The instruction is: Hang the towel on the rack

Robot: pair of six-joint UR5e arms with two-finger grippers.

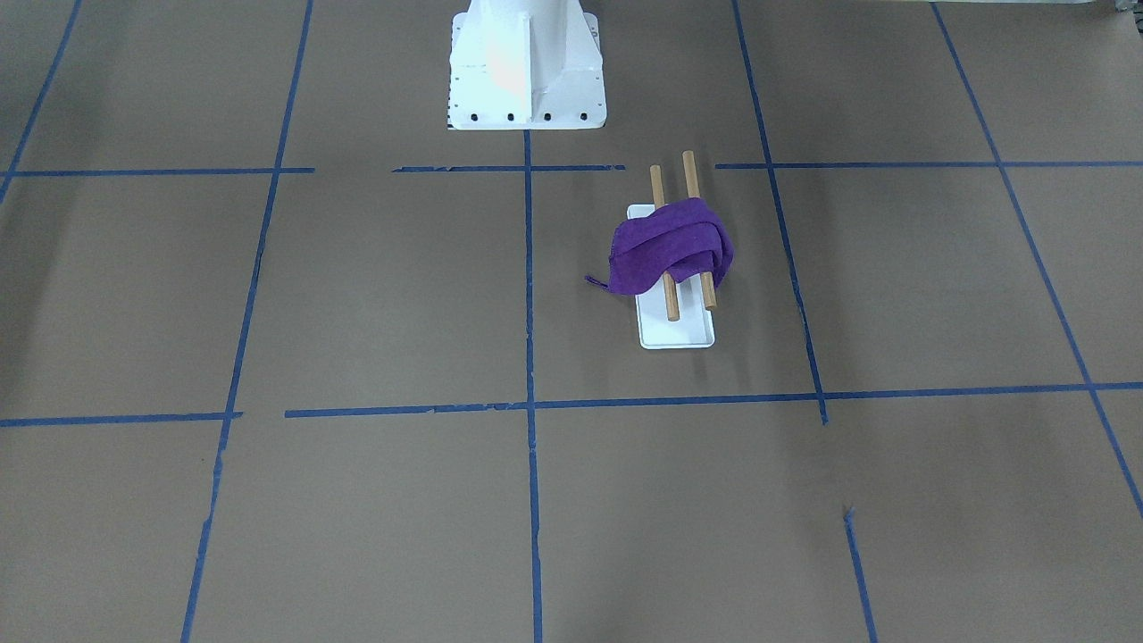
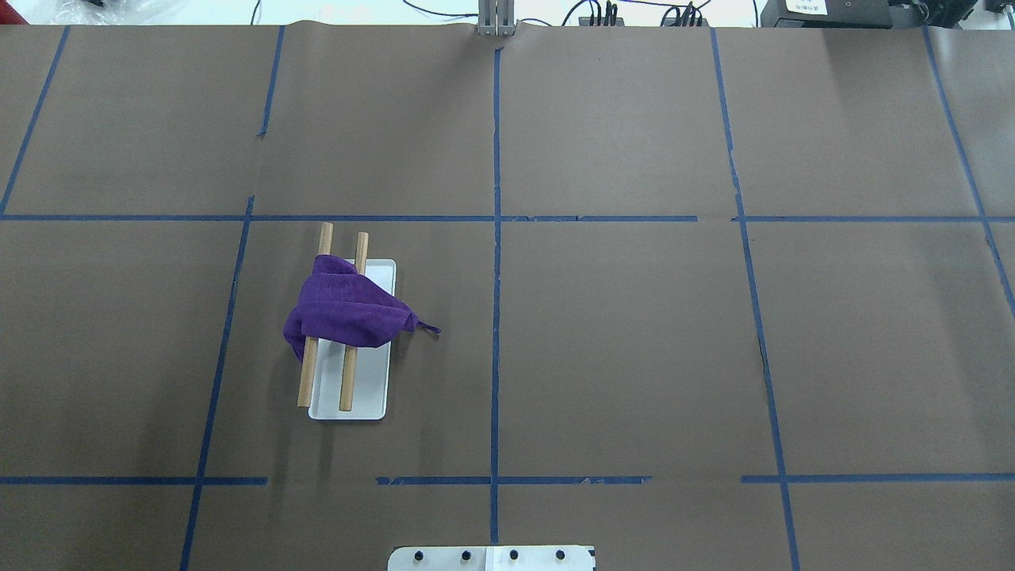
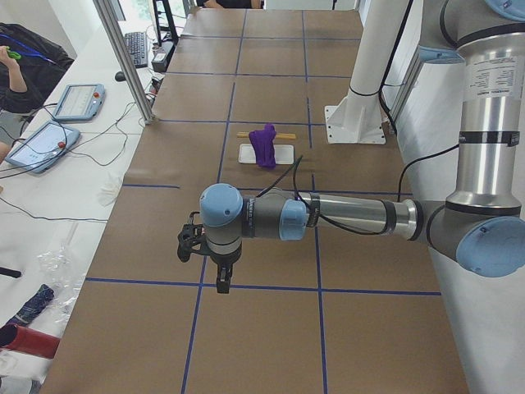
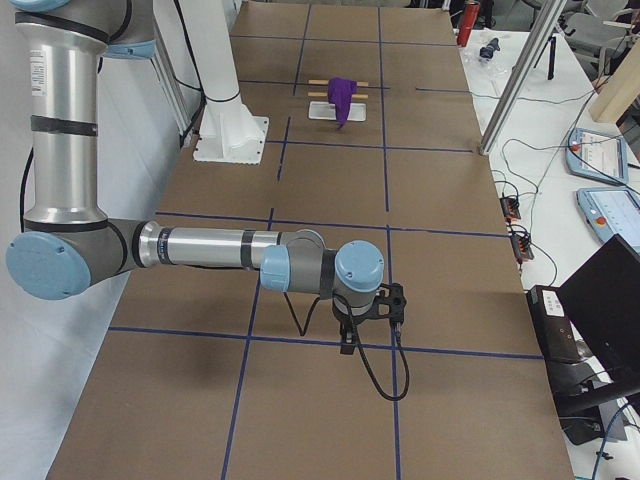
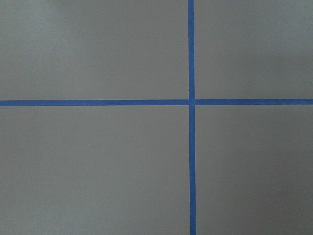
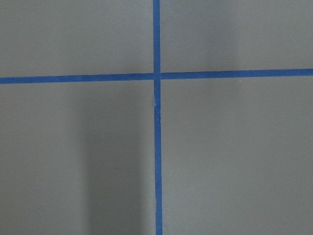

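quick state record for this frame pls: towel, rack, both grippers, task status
towel: purple towel, bunched, draped across both dowels
rack: rack with its white base flat on the table, in the robot's left half; dowel ends bare on both sides of the towel
left gripper: left gripper far from the rack, pointing down over taped paper; open or shut cannot be told
right gripper: right gripper likewise far off; state cannot be told
task status: towel looks hung, unevenly

Blue tape cross [image 6: 157, 76] on brown table [image 6: 234, 156]
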